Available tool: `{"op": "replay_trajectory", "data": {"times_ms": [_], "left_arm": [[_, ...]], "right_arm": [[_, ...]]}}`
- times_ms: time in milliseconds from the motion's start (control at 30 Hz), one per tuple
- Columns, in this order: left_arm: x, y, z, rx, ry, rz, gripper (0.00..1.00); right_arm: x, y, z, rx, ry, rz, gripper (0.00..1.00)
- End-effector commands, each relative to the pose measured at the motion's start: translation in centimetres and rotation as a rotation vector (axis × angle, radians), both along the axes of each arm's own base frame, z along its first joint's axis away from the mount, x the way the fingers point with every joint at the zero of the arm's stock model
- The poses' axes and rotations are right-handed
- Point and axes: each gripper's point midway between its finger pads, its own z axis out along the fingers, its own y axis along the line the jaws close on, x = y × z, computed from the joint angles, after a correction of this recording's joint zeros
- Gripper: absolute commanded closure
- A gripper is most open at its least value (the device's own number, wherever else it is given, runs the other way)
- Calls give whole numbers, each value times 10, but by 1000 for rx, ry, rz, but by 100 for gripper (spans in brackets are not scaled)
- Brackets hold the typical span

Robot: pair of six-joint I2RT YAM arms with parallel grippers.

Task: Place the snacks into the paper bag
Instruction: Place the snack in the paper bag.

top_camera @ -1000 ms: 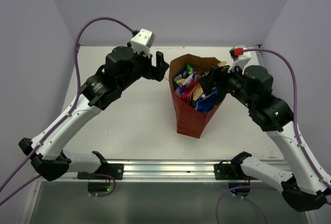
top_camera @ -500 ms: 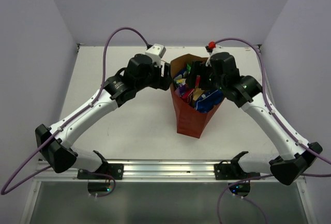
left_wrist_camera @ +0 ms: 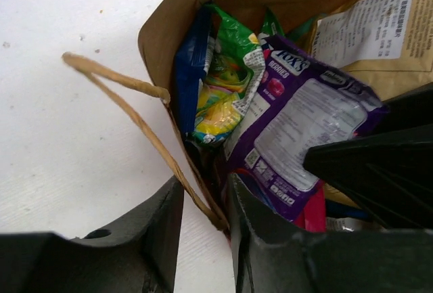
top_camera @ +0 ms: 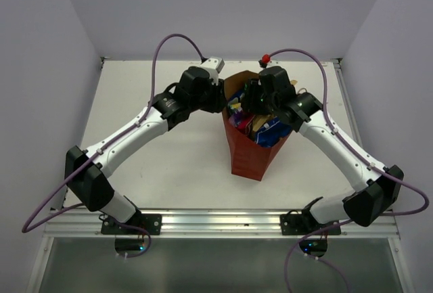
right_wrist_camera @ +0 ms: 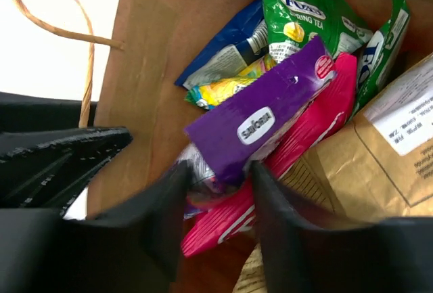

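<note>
The paper bag (top_camera: 247,158) is standing upright on the counter (top_camera: 162,151), mouth open and crammed with the snacks. A purple packet (right_wrist_camera: 264,114) is lying on top, over a pink one (right_wrist_camera: 298,137). Green packets (right_wrist_camera: 298,15) are wedging in at the back and a tan-brown packet (right_wrist_camera: 379,151) is leaning on the right wall.

The left pincer (left_wrist_camera: 204,198) is hanging at the bag's left rim, its jaws only narrowly apart. They are straddling the paper wall and the foot of the twine handle (left_wrist_camera: 128,110), and a sliver of counter is showing in the gap, so it is probably not clamping yet. The right pincer (right_wrist_camera: 218,171) is reaching into the mouth with its jaws partly spread. The lower end of the purple packet is sitting between them, but I cannot tell whether the fingers are actually pressing on it.

These packets are looking light, soft and glossy, so they are likely to slide and crumple. A sealed end seam is offering the surest hold. The bag is thin, stiff paper that creases easily, and its rim is a better grip than the slack twine.

Room is getting tight. Both pincers are crowding one mouth, and the heap is already reaching the rim. The counter to the bag's left and in front of it is offering open space for backing off.
</note>
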Motion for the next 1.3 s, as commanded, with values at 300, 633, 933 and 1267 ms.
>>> {"op": "replay_trajectory", "data": {"times_ms": [300, 633, 933, 1267], "left_arm": [[7, -21, 46, -93, -152, -115, 99], [-2, -17, 58, -99, -220, -157, 100], [-9, -19, 69, -119, -248, -192, 100], [-7, -22, 70, -119, -257, -206, 100]], "right_arm": [[-8, 21, 41, 48, 13, 123, 100], [9, -7, 18, 76, 97, 69, 100], [29, -46, -17, -36, 154, -36, 100], [1, 8, 29, 74, 77, 243, 100]]}}
